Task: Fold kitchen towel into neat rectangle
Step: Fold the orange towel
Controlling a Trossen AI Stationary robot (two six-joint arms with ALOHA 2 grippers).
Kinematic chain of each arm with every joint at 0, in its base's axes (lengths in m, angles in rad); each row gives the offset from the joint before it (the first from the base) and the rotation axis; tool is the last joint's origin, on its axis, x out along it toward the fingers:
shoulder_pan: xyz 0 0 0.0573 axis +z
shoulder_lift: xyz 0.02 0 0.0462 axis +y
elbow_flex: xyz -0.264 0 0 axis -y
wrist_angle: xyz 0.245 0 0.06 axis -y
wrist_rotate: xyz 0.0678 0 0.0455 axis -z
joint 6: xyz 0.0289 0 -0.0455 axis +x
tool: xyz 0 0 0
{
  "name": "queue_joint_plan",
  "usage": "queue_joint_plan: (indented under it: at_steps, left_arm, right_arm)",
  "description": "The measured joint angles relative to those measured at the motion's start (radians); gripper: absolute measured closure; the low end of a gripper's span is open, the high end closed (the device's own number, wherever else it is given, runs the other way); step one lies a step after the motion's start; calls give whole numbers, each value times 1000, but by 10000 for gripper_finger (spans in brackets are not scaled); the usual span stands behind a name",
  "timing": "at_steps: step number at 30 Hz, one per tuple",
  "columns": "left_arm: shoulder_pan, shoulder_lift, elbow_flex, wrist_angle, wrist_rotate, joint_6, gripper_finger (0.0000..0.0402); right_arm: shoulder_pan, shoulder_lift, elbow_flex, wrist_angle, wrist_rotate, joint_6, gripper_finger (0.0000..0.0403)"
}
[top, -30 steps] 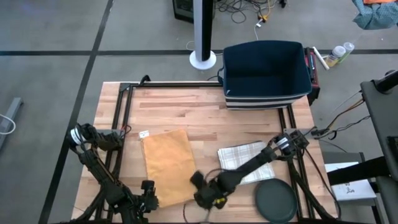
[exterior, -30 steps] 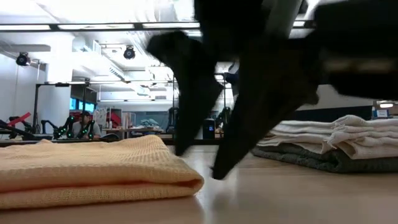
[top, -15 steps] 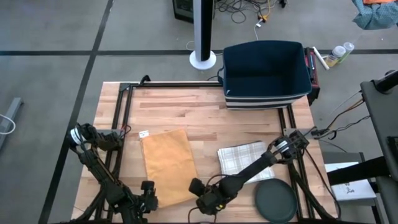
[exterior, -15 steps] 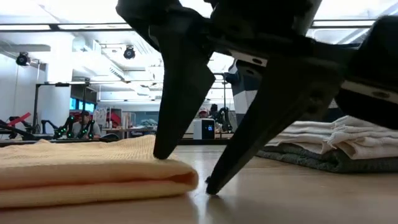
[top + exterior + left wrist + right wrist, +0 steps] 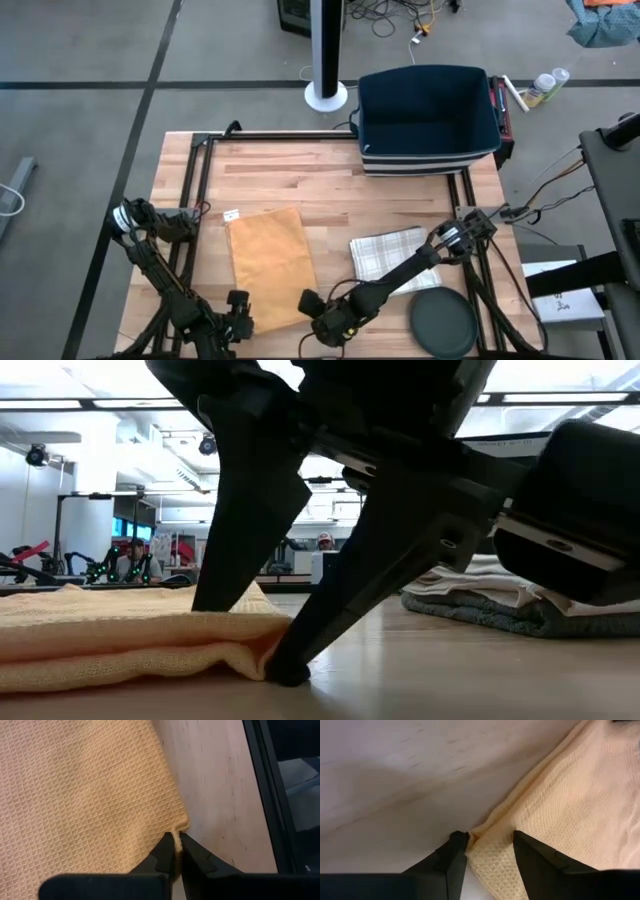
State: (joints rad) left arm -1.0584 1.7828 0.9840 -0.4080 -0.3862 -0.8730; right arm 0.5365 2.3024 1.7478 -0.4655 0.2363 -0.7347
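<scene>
One yellow towel point(image 5: 269, 265), folded, lies flat on the table point(image 5: 330, 190) front-left; left claw point(image 5: 174, 851) pinched together on its near-left corner; right claw point(image 5: 490, 845) has fingers apart, straddling the near-right corner, tips on the table; one checked towel point(image 5: 390, 260) lies to the right; one dark disc point(image 5: 445, 322); one blue bin point(image 5: 428, 115) at back.
</scene>
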Motion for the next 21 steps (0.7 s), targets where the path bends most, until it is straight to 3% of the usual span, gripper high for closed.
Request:
queue_joint_plan:
  at_steps: [10,21]
  left_arm:
    - [0,0,-5,-2,-3,-5,391]
    - [5,0,-14,-4,3,19,391]
  right_arm:
    - [21,-4,1,-97,8,120,299]
    - [0,3,0,-69,97,134,289]
